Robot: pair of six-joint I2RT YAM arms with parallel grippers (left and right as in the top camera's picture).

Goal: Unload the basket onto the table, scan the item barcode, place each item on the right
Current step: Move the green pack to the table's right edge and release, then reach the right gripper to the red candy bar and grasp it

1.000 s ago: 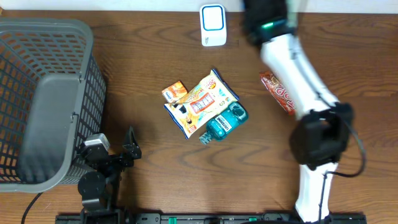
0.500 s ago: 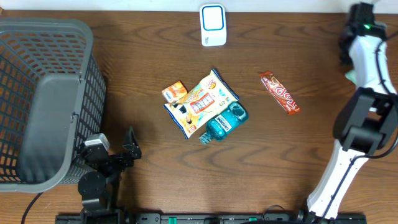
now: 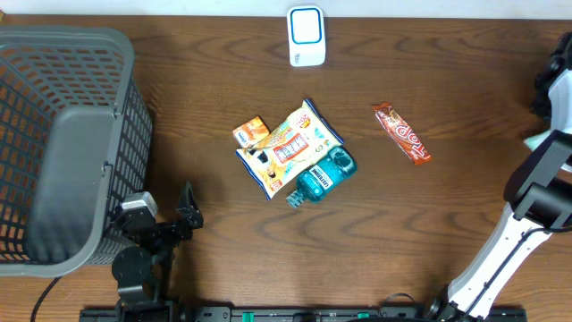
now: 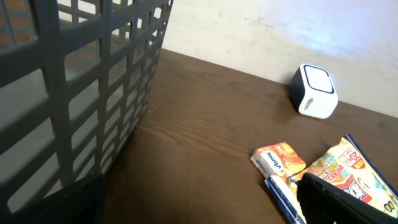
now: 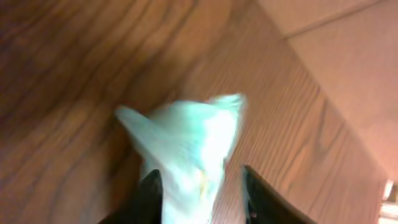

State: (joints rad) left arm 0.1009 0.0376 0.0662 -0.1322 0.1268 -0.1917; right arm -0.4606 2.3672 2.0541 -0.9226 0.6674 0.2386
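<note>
Jaws flanking blurred, pale-mint packet (image 5: 186,149)

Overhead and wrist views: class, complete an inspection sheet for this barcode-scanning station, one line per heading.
Surface: brown wooden table.
Job's things: white-and-blue scanner at the far edge; snack bag, orange packet and teal bottle clustered mid-table; red candy bar apart to their right.
Clutter: grey mesh basket at the left.
Grippers: left gripper open, empty, beside the basket; right gripper flanks a pale green item, blurred, grip unclear.
Cables: dark cable by the left arm's base.
Surroundings: pale wall behind the table.
</note>
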